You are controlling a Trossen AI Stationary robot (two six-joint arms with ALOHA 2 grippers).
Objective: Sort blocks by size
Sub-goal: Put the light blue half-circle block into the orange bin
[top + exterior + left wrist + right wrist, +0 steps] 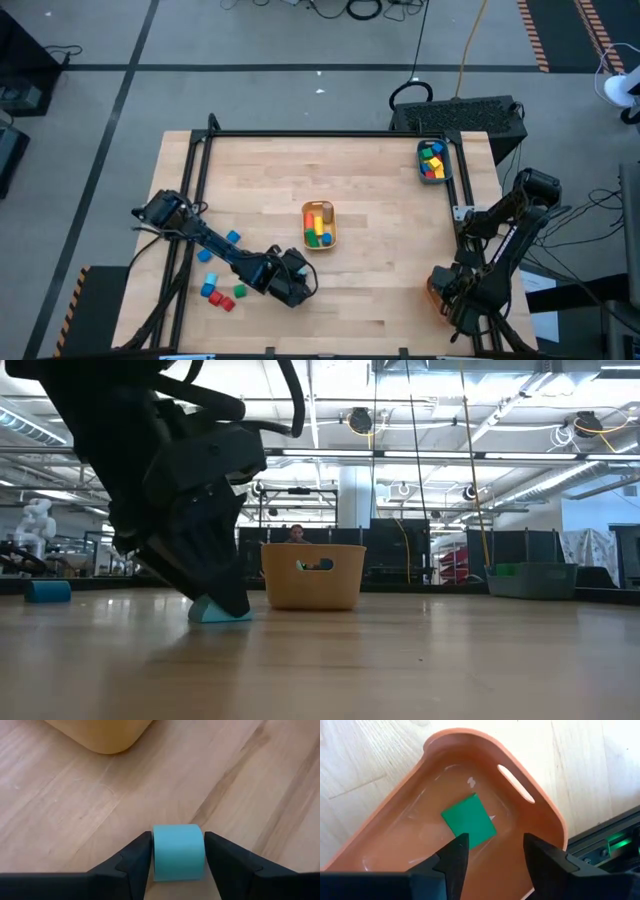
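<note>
Left gripper (177, 855) is down at the table (380, 290), at about 7 o'clock from the yellow bin (319, 225) in the high view. Its fingers (132, 857) sit against both sides of a cyan block (178, 851), grasping it; the block's lower edge is visible in the left wrist view, and in the low view only its base (222, 612) shows under the dark gripper body. The high view hides this block partly beneath the arm.

Loose blocks (220, 292) lie at 9 o'clock from that gripper, red, blue and green, too small to size. More blocks fill the yellow bin and the teal bin (434, 161) at the table's 1 o'clock corner; their count cannot be made out.

Right gripper (492, 852) hangs over the orange bin (540, 810) at the 4 o'clock edge, fingers parted and holding nothing. One green block (469, 820) lies flat on the bin floor, partly behind a fingertip. The high view masks the bin with the arm
</note>
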